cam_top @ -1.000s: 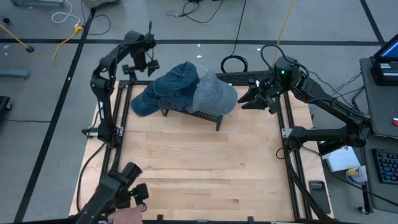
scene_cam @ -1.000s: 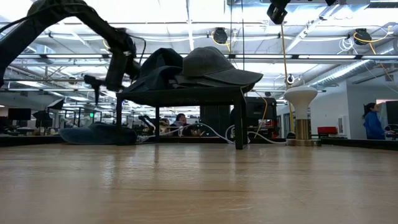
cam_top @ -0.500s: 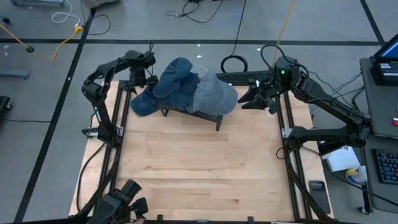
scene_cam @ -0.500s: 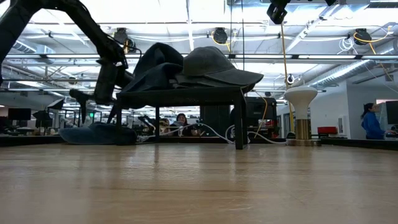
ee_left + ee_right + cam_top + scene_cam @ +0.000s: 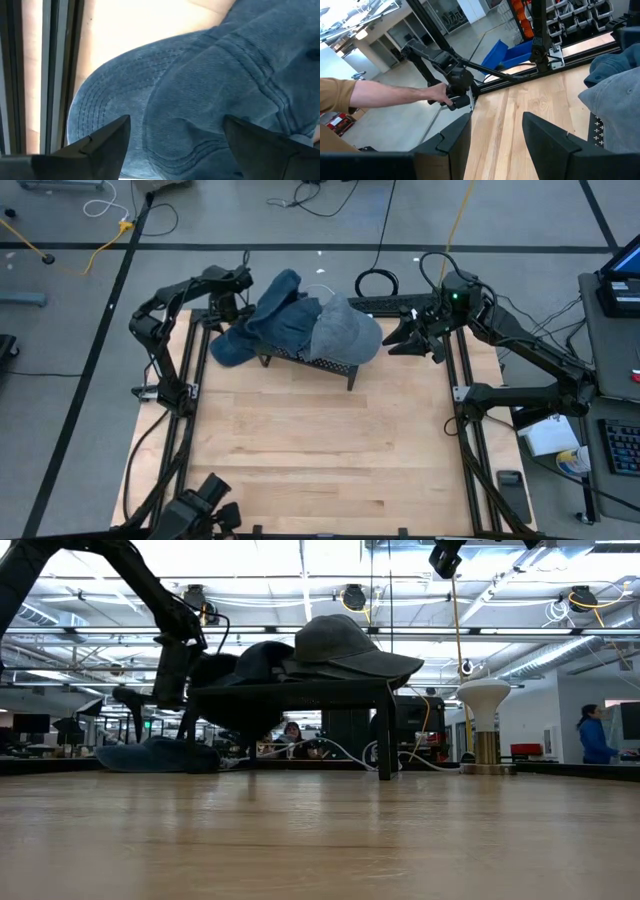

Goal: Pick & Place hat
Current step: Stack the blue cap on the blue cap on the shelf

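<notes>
Left pincer (image 5: 172,145) stands wide over the blue hat (image 5: 210,95), apparently lining up a grasp; right pincer (image 5: 495,132) waits half-open beside the rack (image 5: 320,360).

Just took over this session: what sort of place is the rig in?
Likely a robotics lab in an open industrial workspace: exposed ceiling lights, cables on the floor, storage bins.
</notes>
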Tool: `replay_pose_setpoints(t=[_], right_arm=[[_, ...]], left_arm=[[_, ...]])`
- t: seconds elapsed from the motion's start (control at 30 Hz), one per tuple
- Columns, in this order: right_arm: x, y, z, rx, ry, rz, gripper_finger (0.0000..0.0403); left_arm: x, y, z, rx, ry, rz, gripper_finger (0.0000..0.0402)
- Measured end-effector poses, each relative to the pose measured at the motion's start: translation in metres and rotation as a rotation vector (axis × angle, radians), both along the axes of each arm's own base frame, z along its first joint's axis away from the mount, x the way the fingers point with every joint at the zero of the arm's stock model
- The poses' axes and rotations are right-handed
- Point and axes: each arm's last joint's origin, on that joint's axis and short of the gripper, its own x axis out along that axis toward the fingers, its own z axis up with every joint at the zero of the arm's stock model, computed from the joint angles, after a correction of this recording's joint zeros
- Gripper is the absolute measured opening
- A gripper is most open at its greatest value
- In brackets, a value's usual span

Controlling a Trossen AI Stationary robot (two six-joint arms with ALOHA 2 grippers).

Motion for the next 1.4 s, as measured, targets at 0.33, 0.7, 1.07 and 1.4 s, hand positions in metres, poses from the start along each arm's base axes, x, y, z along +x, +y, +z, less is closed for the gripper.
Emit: replay_pose_setpoints(t=[0.33, 0.7, 1.07, 1.4], right_arm=[[0.0, 0.0, 0.0, -0.004, -0.002, 0.001, 0.0171], [0.0, 0.0, 0.0, -0.004, -0.001, 0.001, 0.0171], [0.0, 0.0, 0.0, -0.011, -0.005, 0.002, 0.0171], [0.0, 0.0, 0.0, -0.001, -0.001, 0.0, 0.0171]], left_arm=[[0.002, -0.001, 0.0, -0.001, -0.002, -0.012, 0.0305], [-0.001, -0.007, 0.001, -0.054, 0.041, 0.029, 0.0312], [-0.009, -0.016, 0.004, -0.119, 0.18, 0.07, 0.0269], [-0.013, -0.02, 0.022, -0.017, 0.186, 0.2, 0.0235]])
